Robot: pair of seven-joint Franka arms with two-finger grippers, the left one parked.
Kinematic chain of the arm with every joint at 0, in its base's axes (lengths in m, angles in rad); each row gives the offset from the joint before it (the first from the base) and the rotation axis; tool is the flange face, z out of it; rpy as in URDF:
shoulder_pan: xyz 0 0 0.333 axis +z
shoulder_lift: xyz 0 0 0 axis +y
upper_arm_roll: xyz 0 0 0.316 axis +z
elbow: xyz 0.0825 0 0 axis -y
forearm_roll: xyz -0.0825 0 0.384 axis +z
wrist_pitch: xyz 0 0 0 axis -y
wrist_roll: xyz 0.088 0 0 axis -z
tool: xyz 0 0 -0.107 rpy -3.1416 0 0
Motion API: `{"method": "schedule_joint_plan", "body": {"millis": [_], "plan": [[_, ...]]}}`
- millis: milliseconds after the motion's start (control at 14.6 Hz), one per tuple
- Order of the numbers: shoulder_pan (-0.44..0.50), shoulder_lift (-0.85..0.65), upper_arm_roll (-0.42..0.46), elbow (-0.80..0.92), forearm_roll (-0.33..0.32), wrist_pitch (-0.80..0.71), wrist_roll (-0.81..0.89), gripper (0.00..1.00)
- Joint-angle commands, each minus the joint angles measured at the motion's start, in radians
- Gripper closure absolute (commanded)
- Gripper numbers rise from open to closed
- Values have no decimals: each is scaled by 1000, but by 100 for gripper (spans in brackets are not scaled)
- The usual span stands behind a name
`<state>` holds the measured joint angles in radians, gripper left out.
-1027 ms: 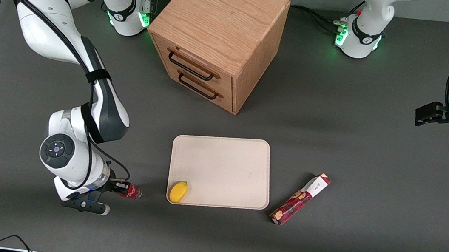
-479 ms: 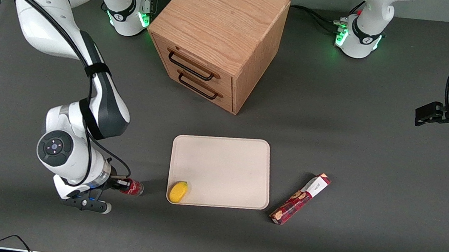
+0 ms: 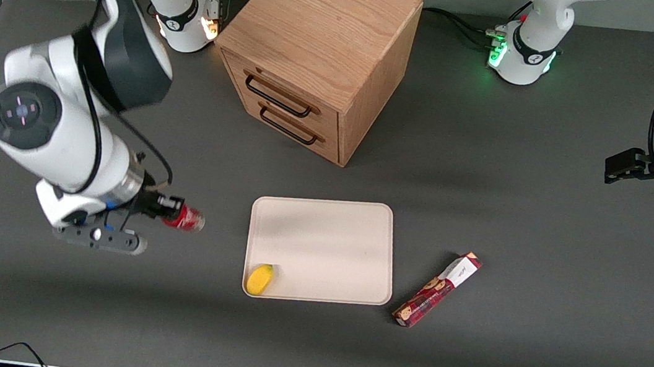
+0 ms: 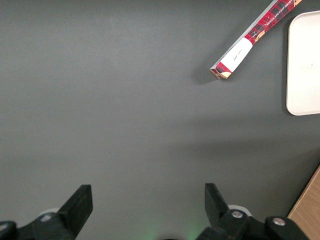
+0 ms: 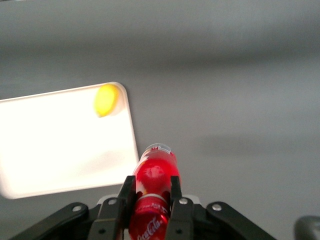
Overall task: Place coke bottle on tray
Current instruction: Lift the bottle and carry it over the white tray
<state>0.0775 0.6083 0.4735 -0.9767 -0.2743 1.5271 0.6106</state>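
Observation:
My right gripper is shut on the coke bottle, a small red bottle with a clear base, and holds it upright, raised above the table. It hangs beside the tray's edge toward the working arm's end. In the right wrist view the fingers clamp the coke bottle on both sides. The tray is flat, cream-beige, with rounded corners; it also shows in the right wrist view. A yellow fruit lies in the tray's corner nearest the front camera.
A wooden drawer cabinet with two dark handles stands farther from the front camera than the tray. A long red cookie box lies on the table beside the tray, toward the parked arm's end.
The gripper has lifted the coke bottle off the table and carried it upward and away from the front camera. The arm has risen markedly. Tray, fruit and box have not moved.

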Motion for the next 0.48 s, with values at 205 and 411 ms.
{"method": "schedule_joint_plan", "body": {"millis": [205, 411], "plan": [[34, 79, 128, 10, 6, 57, 392, 90], [51, 140, 129, -58, -58, 171, 481, 88]]}}
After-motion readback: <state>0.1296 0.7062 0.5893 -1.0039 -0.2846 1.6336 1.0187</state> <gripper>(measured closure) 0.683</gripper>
